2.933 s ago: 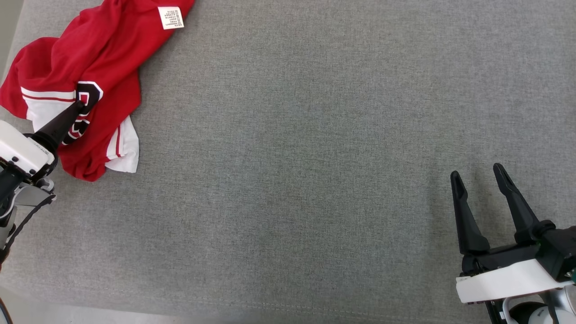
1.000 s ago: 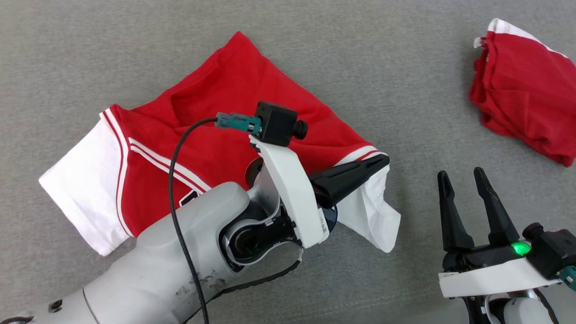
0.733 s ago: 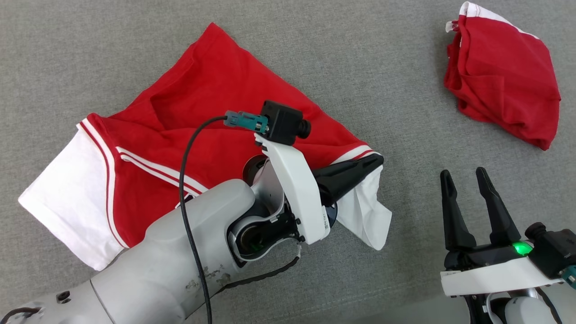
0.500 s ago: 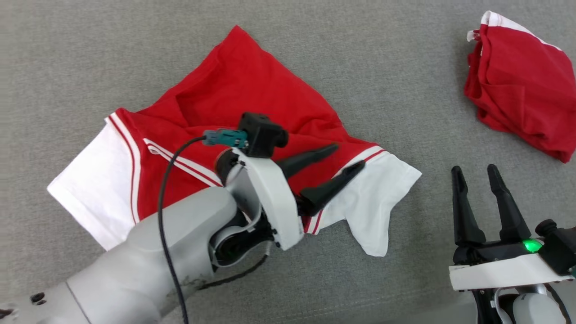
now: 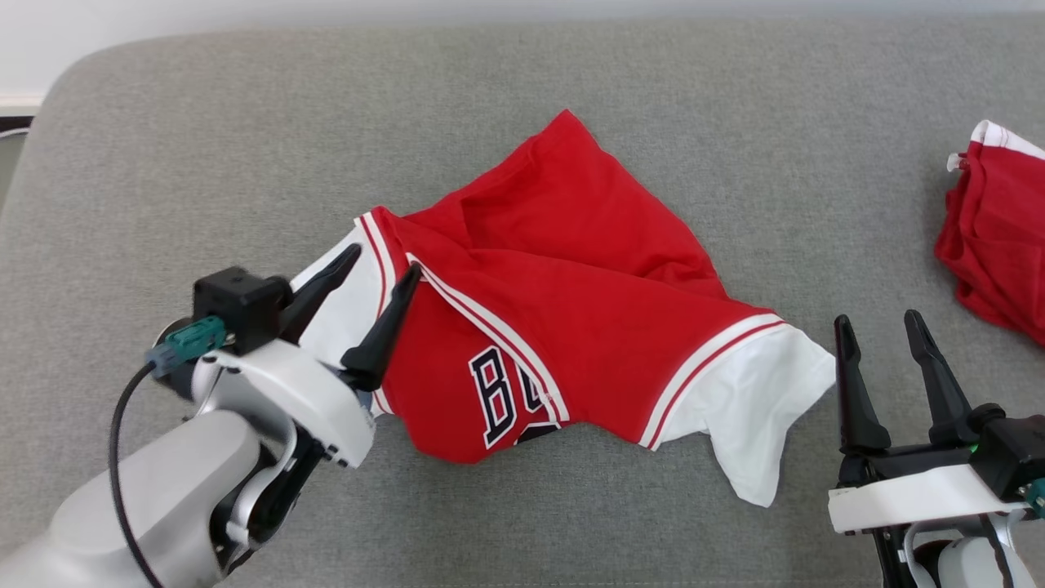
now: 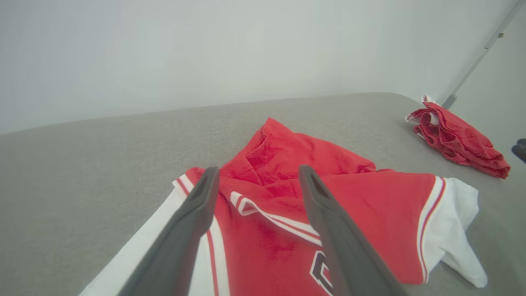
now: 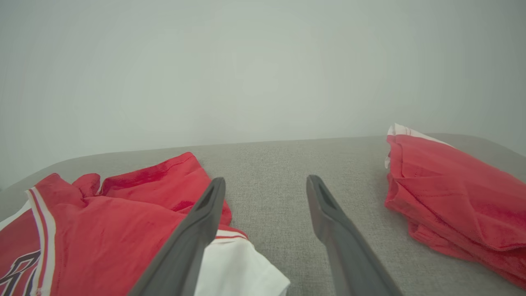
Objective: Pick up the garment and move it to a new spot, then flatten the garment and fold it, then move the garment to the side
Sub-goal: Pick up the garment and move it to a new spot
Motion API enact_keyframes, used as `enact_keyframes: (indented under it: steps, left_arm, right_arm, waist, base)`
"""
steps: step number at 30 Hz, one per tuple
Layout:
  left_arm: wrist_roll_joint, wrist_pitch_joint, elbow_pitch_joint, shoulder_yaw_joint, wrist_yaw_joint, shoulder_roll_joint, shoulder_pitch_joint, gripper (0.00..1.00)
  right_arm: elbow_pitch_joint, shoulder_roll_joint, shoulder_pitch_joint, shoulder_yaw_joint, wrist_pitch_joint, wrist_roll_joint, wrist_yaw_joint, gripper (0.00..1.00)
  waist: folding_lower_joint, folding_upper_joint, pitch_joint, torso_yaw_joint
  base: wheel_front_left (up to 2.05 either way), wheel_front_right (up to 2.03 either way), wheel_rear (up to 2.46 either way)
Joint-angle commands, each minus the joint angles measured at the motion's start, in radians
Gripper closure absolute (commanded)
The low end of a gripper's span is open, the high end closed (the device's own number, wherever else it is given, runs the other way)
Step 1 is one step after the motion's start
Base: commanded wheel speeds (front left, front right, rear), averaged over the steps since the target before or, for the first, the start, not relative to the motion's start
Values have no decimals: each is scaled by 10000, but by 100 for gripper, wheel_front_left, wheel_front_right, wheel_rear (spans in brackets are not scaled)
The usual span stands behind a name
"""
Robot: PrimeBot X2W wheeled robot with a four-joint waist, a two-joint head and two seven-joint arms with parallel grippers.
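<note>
One garment [image 5: 588,294] lies beneath left tool [image 5: 384,260].

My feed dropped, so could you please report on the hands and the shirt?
Left hand open, right hand open, both empty. Shirt rumpled, unfolded, on the cushion. Another red garment lies far right, apart.

Grey fabric surface [image 5: 571,90]; second red garment [image 5: 996,237] bunched at right edge; pale wall [image 6: 205,49] behind.
</note>
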Motion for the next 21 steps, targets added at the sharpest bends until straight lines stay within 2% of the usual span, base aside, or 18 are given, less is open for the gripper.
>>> enact_keyframes:
  steps: [1,5,11,16,21]
  left_arm:
    - [49,-102,-336,556,245,437,53,0]
    - [187,-155,-1233,1452,1337,1152,1369,0]
    - [970,-161,-2513,3097,2637,1406,3593,0]
    - [1292,-162,-3149,3906,3112,1161,5208,0]
    - [1450,-163,-3329,4457,3221,903,6139,0]
  right_arm:
    - [-169,-87,-74,205,-59,-170,-2,0]
    - [14,-87,123,8,-7,-478,-2,0]
    - [95,-87,636,-165,80,-711,-2,0]
    - [-31,-87,1211,-214,142,-545,-2,0]
    - [-169,-87,1664,-45,259,-331,-2,0]
  waist:
    - [0,0,-367,357]
    - [0,0,-742,689]
    - [0,0,-1234,997]
    - [0,0,-1618,1172]
    - [0,0,-1951,1257]
  base:
    - [0,0,0]
    - [0,0,0]
    - [0,0,0]
    - [0,0,0]
    - [0,0,0]
